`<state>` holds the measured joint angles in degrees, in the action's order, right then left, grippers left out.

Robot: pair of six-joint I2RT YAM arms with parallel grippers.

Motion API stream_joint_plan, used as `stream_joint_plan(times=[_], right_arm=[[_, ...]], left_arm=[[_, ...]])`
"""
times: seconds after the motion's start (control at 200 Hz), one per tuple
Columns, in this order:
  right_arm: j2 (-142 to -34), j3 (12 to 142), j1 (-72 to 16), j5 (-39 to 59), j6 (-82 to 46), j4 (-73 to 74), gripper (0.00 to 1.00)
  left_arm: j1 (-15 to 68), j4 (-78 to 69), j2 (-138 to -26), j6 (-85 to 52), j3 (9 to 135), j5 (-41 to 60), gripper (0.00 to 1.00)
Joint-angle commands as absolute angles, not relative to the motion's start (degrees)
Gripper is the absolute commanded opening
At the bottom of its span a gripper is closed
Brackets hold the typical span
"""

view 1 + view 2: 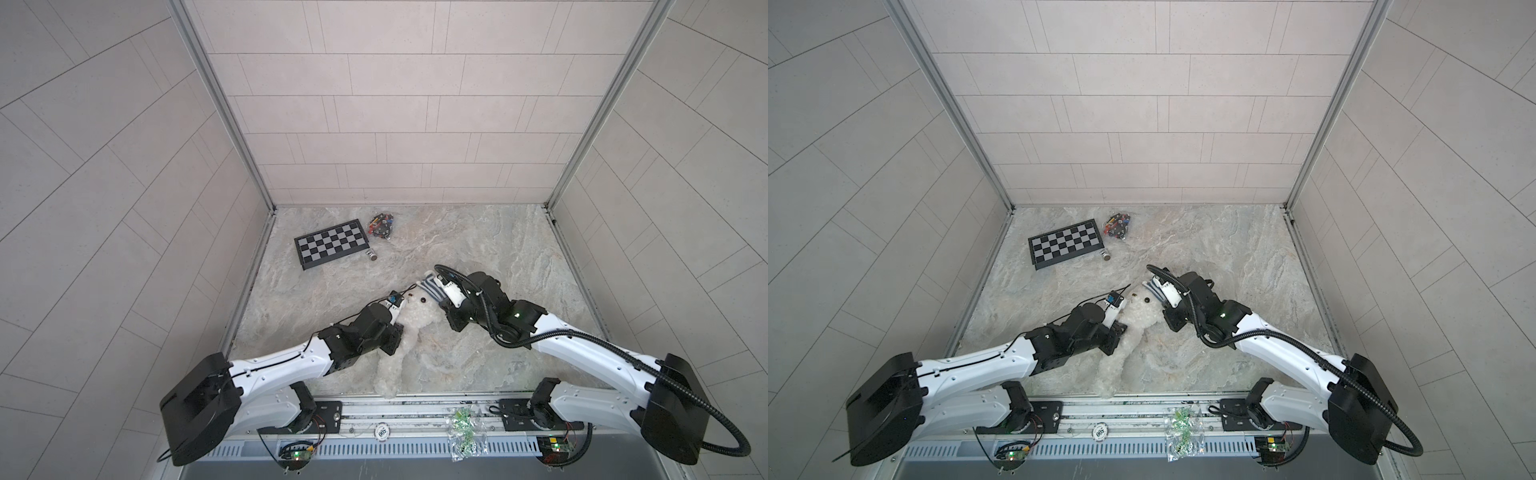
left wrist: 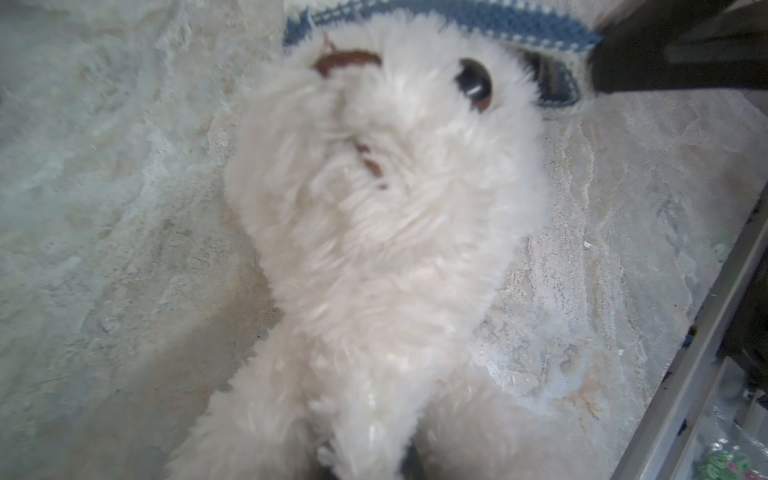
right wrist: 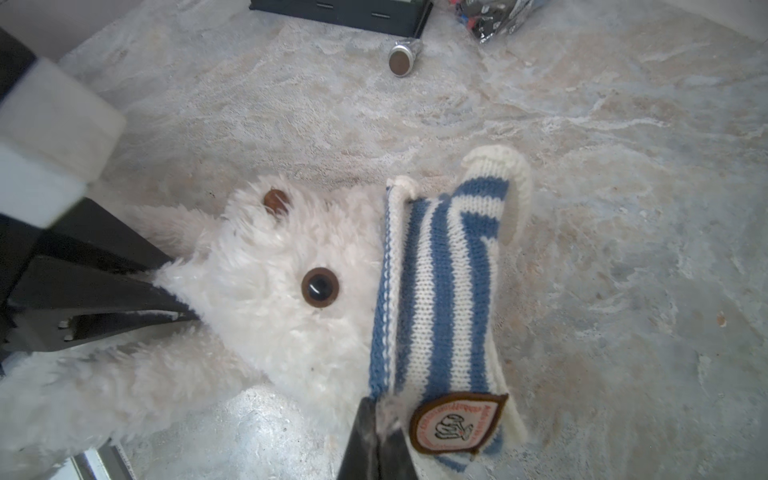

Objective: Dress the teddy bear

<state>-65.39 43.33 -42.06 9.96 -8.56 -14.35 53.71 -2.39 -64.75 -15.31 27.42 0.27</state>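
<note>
Two pincers meet at the teddy bear (image 1: 415,318), which lies face up on the desk (image 1: 490,249), lower centre in both top views. The right pincer (image 3: 376,419) clamps the striped shirt (image 3: 440,291) at the bear's crown. The left pincer (image 3: 183,291), nearly closed, nips fur beside the head. The shirt's blue hem runs over the crown.

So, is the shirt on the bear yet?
Not on. The striped shirt sits bunched over the top of the head of the teddy bear, pinched by the right claw; the torso and limbs are bare fur.
</note>
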Motion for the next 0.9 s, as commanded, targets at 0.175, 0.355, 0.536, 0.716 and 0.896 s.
stream_joint_plan(times=[0.175, 0.355, 0.536, 0.716, 0.896], right_arm=[[-64.2, 48.0, -45.6, 13.3, -12.1, -14.9, 0.00], [-63.3, 49.5, -46.1, 14.7, -13.5, -15.2, 0.00], [-64.0, 49.6, -46.1, 13.9, -14.1, -15.7, 0.00], [-65.3, 49.9, -46.1, 13.4, -14.2, -16.2, 0.00], [-67.3, 49.8, -46.2, 13.6, -14.8, -16.7, 0.00]], left_arm=[[57.8, -10.1, -62.0, -6.2, 25.6, -9.0, 0.00], [59.5, -15.0, -59.7, -2.8, 22.8, -11.8, 0.00], [59.6, -15.9, -57.8, -1.1, 20.3, -12.4, 0.00], [59.6, -16.3, -55.5, -1.1, 17.9, -12.2, 0.00], [59.7, -10.8, -56.2, -4.2, 19.4, -12.0, 0.00]])
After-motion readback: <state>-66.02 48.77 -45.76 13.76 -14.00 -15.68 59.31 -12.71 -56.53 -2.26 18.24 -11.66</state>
